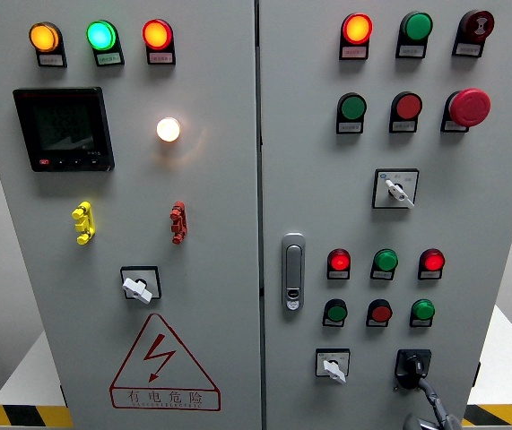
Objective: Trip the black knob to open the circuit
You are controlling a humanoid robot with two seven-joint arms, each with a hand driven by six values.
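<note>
Right hand [428, 410] reaching up, fingertip touching black knob [412, 365] just above it; grasp state unclear, cannot tell. Turning step starting; next needs twist.

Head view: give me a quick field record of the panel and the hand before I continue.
target: black knob, lower right of right door
hand: right hand, rising from the bottom edge, fingers reaching the knob
left hand: not in view
neighbour: white selector switch, left of the knob
lit lamps above: two red
door handle: silver, at the right door's left edge
</note>
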